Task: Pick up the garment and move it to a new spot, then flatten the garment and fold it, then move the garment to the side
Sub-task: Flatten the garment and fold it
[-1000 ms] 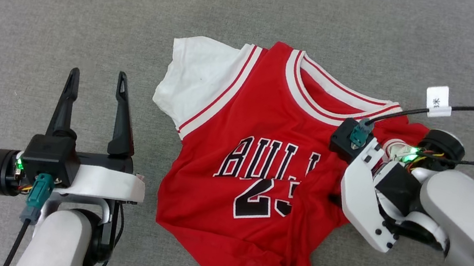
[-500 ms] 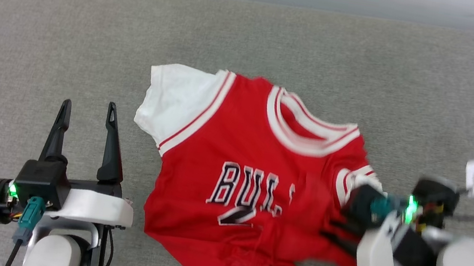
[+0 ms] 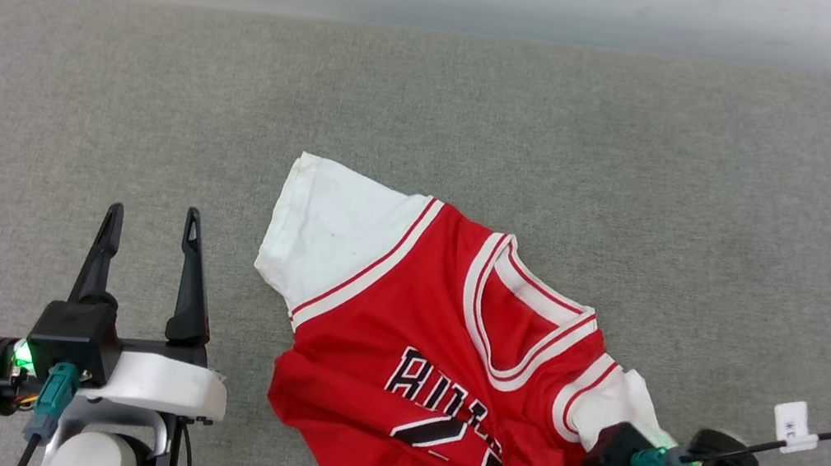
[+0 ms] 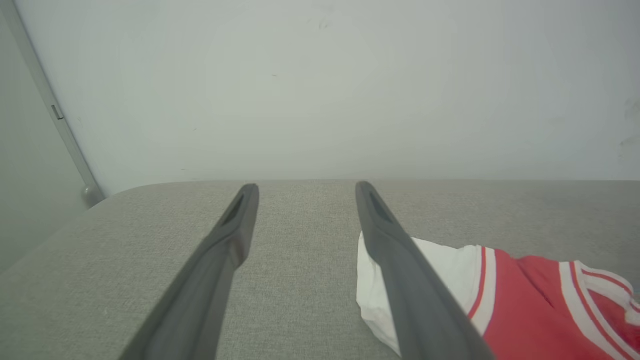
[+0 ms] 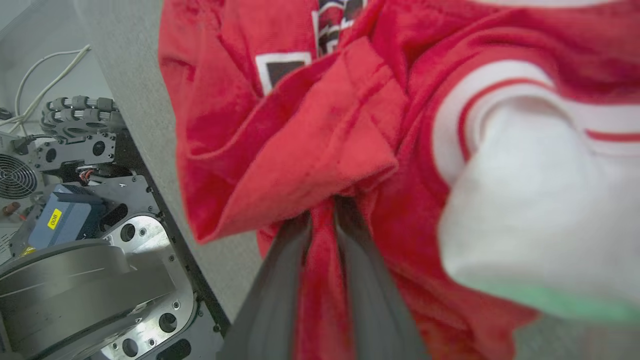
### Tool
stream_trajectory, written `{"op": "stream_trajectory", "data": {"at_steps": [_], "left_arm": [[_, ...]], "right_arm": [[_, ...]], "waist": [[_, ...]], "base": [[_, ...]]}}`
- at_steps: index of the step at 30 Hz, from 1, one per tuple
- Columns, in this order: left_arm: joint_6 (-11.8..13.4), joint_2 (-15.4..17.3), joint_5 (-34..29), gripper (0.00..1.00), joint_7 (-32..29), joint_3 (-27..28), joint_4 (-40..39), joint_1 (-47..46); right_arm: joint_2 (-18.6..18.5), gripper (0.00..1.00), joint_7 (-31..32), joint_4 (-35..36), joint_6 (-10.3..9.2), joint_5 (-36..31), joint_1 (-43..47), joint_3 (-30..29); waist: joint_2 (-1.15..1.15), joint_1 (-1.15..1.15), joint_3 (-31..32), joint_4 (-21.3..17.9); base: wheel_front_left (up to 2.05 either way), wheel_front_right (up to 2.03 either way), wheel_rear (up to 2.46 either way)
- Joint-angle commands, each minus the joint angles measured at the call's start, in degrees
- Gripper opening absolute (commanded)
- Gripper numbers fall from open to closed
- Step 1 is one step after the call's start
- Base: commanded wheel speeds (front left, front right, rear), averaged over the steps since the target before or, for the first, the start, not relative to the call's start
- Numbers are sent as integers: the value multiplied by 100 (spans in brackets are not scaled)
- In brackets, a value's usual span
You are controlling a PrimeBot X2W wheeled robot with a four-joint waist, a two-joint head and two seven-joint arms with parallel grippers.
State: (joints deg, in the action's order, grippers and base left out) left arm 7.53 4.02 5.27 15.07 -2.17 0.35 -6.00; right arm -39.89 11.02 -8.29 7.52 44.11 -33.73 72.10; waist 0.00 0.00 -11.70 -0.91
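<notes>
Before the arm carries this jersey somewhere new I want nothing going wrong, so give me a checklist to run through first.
1. Right gripper shut on the garment: ok, red fabric is pinched between its fingers.
2. Garment lifted off the grey surface: not ok, most of it lies there, bunched near the grip.
3. Left gripper clear of the garment: ok, open, beside the white sleeve, apart from it.
4. Room for a new spot: ok, bare grey surface beyond the collar.
5. How many layers are pinched: cannot tell.
</notes>
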Motion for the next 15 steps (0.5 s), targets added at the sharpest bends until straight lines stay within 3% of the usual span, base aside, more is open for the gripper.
{"op": "stream_trajectory", "data": {"at_steps": [1, 7, 11, 15], "left_arm": [[-24, -10, -32, 100, 13, 24, 29, 104], [-72, -28, -68, 100, 13, 77, 65, 257], [-82, -38, -100, 100, 13, 114, 4, 308], [-97, -47, -141, 100, 13, 125, -69, 314]], "right_arm": [[0, 100, -112, 48, -6, -78, -8, -99], [-505, 100, -119, 970, -5, -313, -47, -797], [-912, 100, 73, 1619, -5, -285, -63, -1725], [-1150, 100, 522, 1695, -5, -273, -318, -2399]], "waist": [[0, 0, 91, -38], [0, 0, 338, -110], [0, 0, 398, -125], [0, 0, 361, -120]], "base": [[0, 0, 0], [0, 0, 0], [0, 0, 0], [0, 0, 0]]}}
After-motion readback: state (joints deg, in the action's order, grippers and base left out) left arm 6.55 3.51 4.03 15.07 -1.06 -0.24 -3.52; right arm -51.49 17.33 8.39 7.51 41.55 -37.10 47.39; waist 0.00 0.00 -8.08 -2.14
